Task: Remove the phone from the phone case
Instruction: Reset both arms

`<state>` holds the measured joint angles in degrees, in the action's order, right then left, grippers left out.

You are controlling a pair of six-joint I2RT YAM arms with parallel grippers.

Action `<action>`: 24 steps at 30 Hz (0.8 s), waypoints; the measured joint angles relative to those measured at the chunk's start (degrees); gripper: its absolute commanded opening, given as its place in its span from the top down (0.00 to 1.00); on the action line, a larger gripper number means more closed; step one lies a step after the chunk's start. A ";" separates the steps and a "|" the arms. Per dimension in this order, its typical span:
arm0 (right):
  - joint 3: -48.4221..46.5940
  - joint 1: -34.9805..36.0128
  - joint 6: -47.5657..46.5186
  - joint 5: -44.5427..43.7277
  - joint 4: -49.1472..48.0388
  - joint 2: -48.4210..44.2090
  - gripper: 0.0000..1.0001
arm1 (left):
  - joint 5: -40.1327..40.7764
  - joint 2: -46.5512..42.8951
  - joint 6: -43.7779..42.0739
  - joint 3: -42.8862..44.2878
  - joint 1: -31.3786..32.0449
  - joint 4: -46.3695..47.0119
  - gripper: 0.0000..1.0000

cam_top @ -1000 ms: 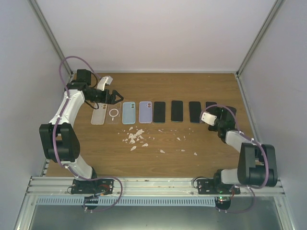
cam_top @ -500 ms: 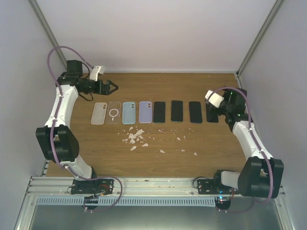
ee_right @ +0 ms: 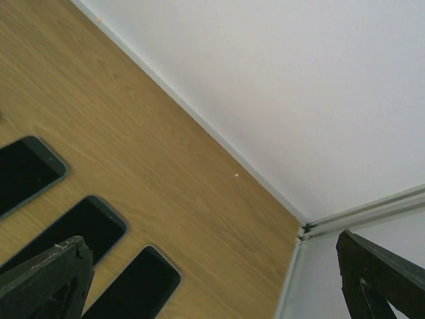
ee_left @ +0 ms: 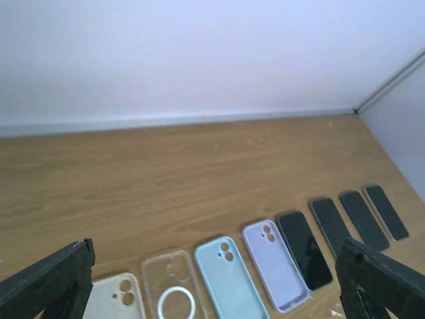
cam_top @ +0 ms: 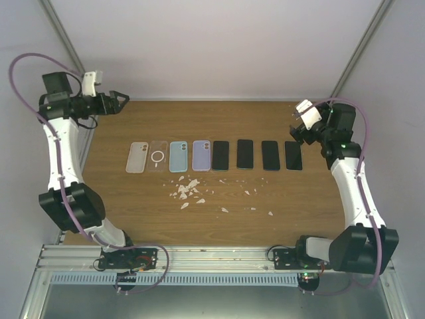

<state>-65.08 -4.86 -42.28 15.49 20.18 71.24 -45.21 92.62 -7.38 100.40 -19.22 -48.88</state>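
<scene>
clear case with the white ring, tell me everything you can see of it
The clear case is see-through and looks like plastic, with the wood grain showing through it. A white ring sits in the middle of its back, and a camera cutout is at its far end. It seems to hold no phone. It lies flat on the wooden table, second from the left in the row, between the white case and the light blue case, with a narrow gap on each side. Only the table touches it.
</scene>
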 measured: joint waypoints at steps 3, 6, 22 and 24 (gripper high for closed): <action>-0.39 -0.92 5.38 2.32 2.25 0.00 0.00 | 0.48 -0.87 -1.11 1.92 -1.84 0.11 0.01; -0.39 -2.21 8.39 4.20 3.48 0.00 0.00 | 1.03 -2.47 -1.77 1.44 -3.08 -0.22 0.01; 5.66 -15.50 21.64 18.67 6.21 0.00 0.00 | 5.51 -13.79 -2.93 -23.23 -3.82 4.52 0.01; 7.58 -16.02 22.27 19.82 6.43 0.00 0.00 | 6.12 -14.69 -3.19 -25.88 -3.82 5.18 0.01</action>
<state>-57.49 -20.88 -20.01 35.31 26.61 71.24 -39.09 77.93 -10.57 74.52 -23.05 -43.70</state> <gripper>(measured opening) 0.995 0.990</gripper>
